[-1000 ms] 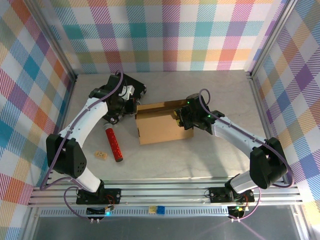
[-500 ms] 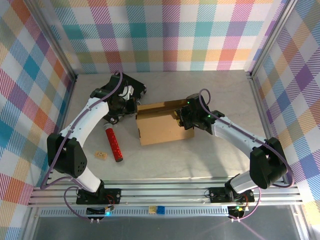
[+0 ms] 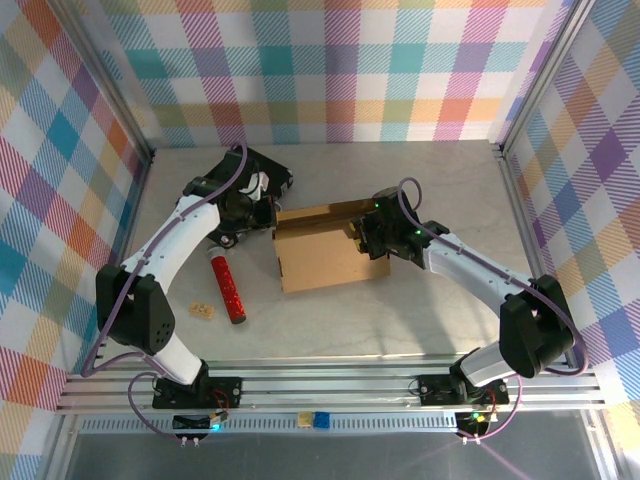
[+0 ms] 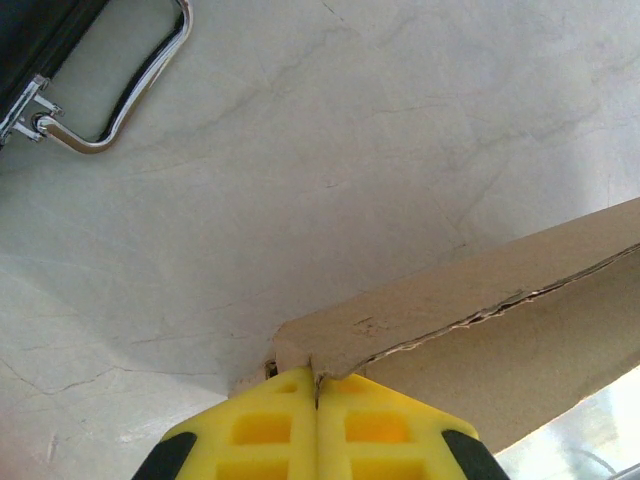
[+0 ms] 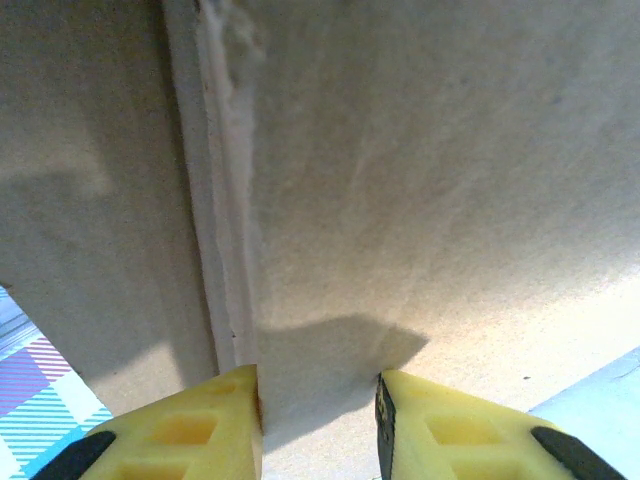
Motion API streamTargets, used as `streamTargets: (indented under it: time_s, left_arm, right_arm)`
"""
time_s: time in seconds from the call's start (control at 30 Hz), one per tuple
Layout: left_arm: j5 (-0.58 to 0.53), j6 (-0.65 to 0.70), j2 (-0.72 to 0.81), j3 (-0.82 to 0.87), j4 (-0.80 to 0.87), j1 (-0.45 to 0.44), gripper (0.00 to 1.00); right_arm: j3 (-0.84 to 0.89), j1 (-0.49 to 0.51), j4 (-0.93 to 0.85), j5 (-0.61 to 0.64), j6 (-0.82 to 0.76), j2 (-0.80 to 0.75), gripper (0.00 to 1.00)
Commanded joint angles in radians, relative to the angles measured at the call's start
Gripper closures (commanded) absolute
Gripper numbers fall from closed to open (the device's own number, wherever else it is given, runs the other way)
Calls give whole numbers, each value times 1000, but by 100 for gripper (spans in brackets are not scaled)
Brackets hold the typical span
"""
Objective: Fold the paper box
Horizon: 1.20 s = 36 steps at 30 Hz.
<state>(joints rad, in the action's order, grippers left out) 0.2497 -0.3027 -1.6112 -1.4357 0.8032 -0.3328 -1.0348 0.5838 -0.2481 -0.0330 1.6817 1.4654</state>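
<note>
While I look through the left wrist camera, the left pincer has its two yellow fingers pressed together with no gap. Their tips touch a corner of the paper box. I cannot tell whether any cardboard is caught between them. The right pincer is apart, with a moderate gap between its fingers. A plain brown panel of the box is just in front of it, with a vertical crease near the left finger. I cannot tell if these fingers touch the panel.

From the top camera, the box lies near the middle of the worktop. It is brown and rectangular, with a wall standing along its far side. The left pincer is at the far left corner of the box and the right pincer is at its right side.

The left wrist camera gives me the rough, torn edge of the corrugated wall. Beyond it on the worktop I see the chrome handle of a black case. The top camera gives me a red tube and a small tan piece lying left of the box, apart from it.
</note>
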Motion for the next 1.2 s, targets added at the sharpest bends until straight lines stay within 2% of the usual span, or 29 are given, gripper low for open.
streamTargets:
  time_s: [0.0, 0.73, 1.0, 1.17]
  left_arm:
    - [72, 1, 0, 9, -7, -35, 100]
    - [92, 113, 138, 172, -150, -55, 100]
    - [38, 148, 190, 258, -230, -108, 100]
    - [-27, 122, 193, 286, -256, -149, 100]
  right_arm:
    - [7, 17, -84, -22, -32, 33, 67]
    - [15, 17, -62, 11, -32, 24, 68]
    - [18, 17, -45, 17, -24, 26, 69]
    - [13, 17, -44, 17, -24, 27, 70]
